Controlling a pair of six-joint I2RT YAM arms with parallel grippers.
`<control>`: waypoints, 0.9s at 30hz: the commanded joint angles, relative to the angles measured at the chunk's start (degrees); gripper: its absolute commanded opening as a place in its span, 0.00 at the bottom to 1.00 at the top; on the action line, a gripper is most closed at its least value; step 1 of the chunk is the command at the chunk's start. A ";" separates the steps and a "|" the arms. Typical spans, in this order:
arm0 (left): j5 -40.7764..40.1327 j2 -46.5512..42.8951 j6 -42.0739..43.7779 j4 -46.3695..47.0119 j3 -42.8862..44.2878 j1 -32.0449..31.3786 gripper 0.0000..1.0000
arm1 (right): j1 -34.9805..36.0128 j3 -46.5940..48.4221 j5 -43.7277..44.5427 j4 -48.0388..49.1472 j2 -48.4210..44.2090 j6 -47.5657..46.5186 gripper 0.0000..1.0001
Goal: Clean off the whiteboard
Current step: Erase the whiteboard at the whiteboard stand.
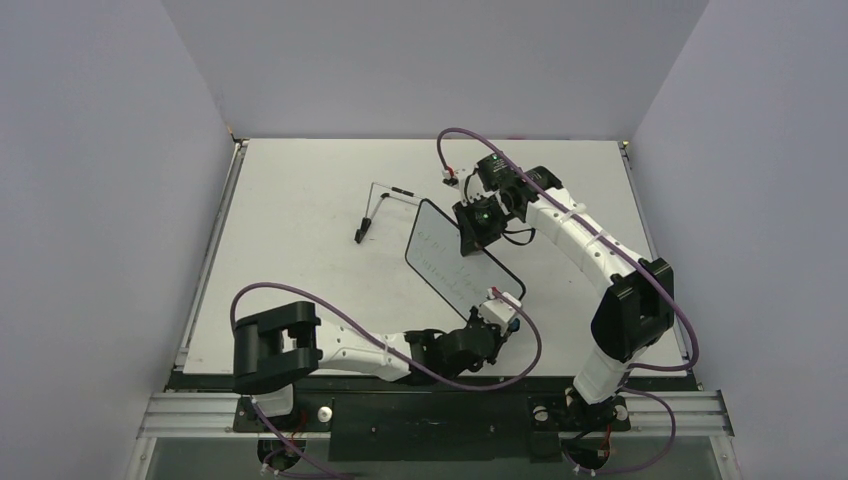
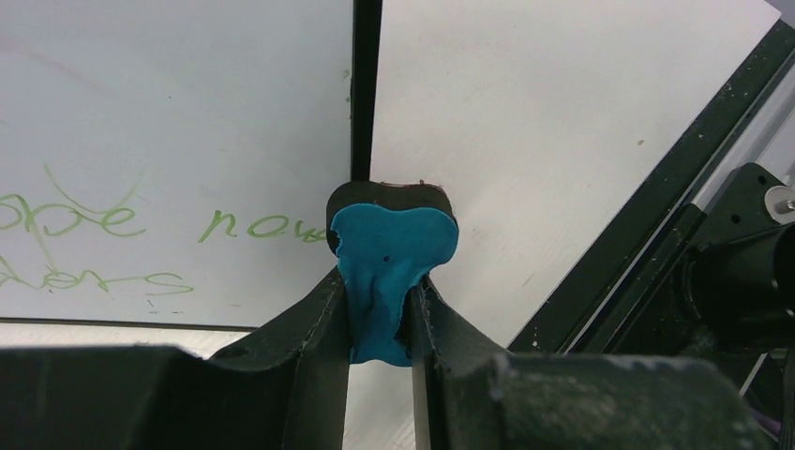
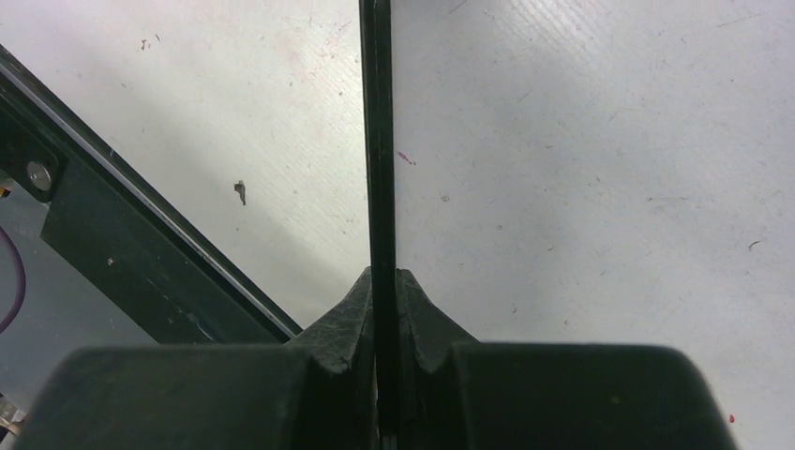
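**Board held up, eraser at its edge**

The whiteboard (image 1: 447,258) is in the middle of the counter (image 1: 300,280), between the two arms. It is tilted up, not lying flat.

The right arm (image 1: 580,235) reaches over from the far side. The right jaws are pressed tight on the board's thin black frame (image 3: 377,141) midway along its far long side, and hold it up.

The left arm (image 1: 350,355) lies low along the near edge of the counter. The left jaws squeeze a soft blue eraser (image 2: 394,253), which bulges out above them. The eraser sits at the board's near end, right against the frame. I cannot tell if it touches the white face.

Green writing (image 2: 112,220) is on the board beside the eraser.

A wire stand (image 1: 385,205) lies on the counter, left of the board's far end and apart from it.
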 commanded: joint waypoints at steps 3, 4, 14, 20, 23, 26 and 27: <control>2.33 -9.11 1.71 5.48 -0.62 1.84 0.00 | 1.22 -0.84 -4.06 1.60 -2.79 5.31 0.00; 2.29 -9.83 1.74 6.74 -1.41 1.93 0.00 | 1.27 -0.90 -4.12 1.59 -2.86 5.26 0.00; 2.61 -8.96 0.45 5.79 -1.06 4.65 0.00 | 1.27 -1.21 -4.30 1.73 -2.68 4.91 0.00; 5.85 -8.34 -0.66 7.51 -5.57 4.70 0.00 | 1.20 -1.15 -4.17 1.60 -2.89 4.16 0.00; 7.61 -8.00 -1.50 7.35 -7.67 4.57 0.00 | 1.20 -0.95 -4.36 1.47 -3.07 3.58 0.00; 8.11 -8.48 -2.69 7.65 -9.86 4.57 0.00 | 1.22 -0.96 -4.67 1.16 -3.45 2.57 0.00; 8.24 -8.73 -2.90 8.03 -10.88 4.57 0.00 | 1.24 -1.11 -4.73 1.10 -3.62 1.94 0.00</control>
